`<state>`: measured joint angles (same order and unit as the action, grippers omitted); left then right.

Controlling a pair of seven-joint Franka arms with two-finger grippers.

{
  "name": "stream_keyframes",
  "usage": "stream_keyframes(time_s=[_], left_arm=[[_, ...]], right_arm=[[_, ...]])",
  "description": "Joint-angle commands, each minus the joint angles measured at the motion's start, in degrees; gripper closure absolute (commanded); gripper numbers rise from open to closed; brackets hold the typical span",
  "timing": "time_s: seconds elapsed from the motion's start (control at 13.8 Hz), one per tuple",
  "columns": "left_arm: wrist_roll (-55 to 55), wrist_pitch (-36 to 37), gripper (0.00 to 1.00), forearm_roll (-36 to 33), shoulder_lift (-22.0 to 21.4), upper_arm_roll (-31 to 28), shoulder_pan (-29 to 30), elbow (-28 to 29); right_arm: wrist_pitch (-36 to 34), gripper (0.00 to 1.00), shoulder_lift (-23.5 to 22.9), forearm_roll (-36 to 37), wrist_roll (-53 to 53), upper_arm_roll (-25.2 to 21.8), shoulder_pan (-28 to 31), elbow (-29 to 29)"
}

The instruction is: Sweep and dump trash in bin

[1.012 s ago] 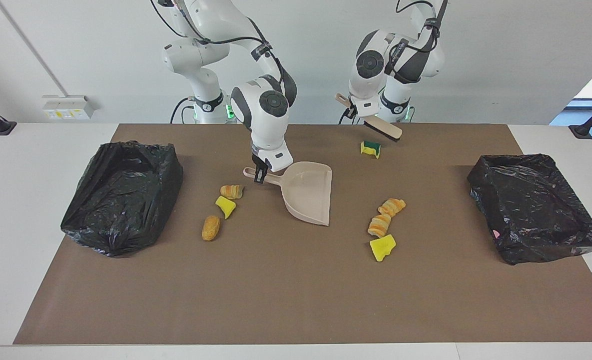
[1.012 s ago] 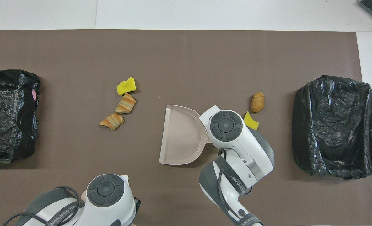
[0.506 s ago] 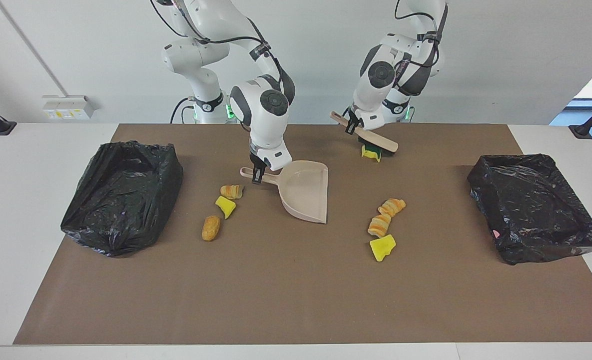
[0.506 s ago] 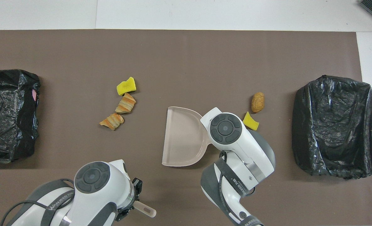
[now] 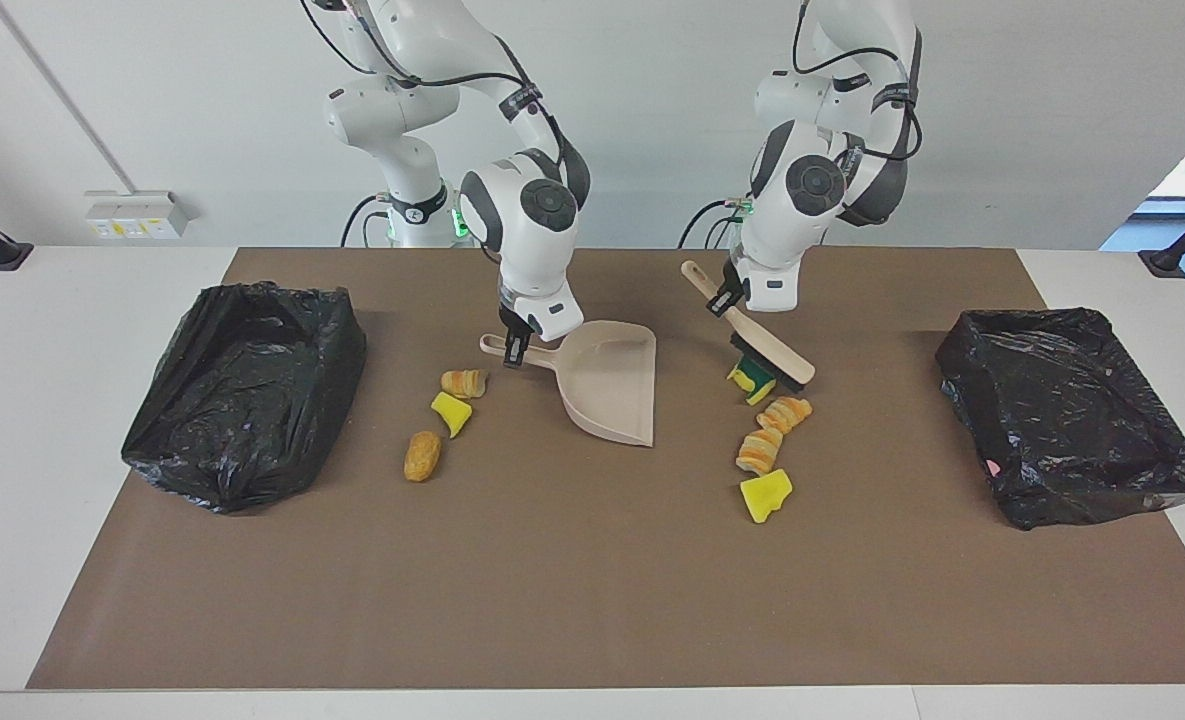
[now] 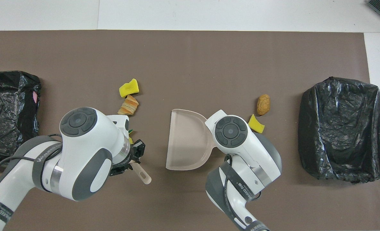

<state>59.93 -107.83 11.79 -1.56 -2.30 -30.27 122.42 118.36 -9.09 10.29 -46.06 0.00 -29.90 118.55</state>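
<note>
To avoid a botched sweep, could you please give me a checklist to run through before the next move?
1. Grip of left gripper on brush: ok.
2. Grip of right gripper on dustpan handle: ok.
3. Head of brush against green sponge: ok.
4. Mouth of dustpan toward green sponge and breads: ok.
5. Lip of dustpan flat on mat: cannot tell.
6. Any trash in dustpan: not ok, none.

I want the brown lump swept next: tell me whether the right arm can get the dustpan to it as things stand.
Probably yes. The right gripper holds the dustpan by its handle, and the brown lump lies close by; only a yellow sponge piece and a striped bread lie between.
</note>
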Motion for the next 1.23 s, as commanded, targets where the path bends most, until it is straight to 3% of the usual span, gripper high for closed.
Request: stream_keyframes(time_s=[0.0, 0.36, 0.72, 1.16], left_arm=[[-5.69, 3.77, 1.00, -4.29, 1.56, 0.28, -0.66, -5.78], [-25.27, 6.58, 1.00, -10.89, -0.72, -0.24, 1.00, -5.96], [-46.71, 3.52, 1.00, -12.13, -0.73, -0.24, 8.38, -3.07], [-46.31, -6.94, 1.00, -15.91, -4.23, -0.16, 11.73, 8.07]], right_arm=[[0.90, 1.00, 1.53, 1.40, -0.96, 0.00, 0.54, 2.04], [0.82, 1.00, 1.53, 1.40, 0.00, 0.00, 0.54, 2.30], [0.82, 1.00, 1.53, 1.40, 0.00, 0.00, 0.54, 2.39], [0.82, 1.00, 1.53, 1.40, 0.00, 0.00, 0.72, 2.39]])
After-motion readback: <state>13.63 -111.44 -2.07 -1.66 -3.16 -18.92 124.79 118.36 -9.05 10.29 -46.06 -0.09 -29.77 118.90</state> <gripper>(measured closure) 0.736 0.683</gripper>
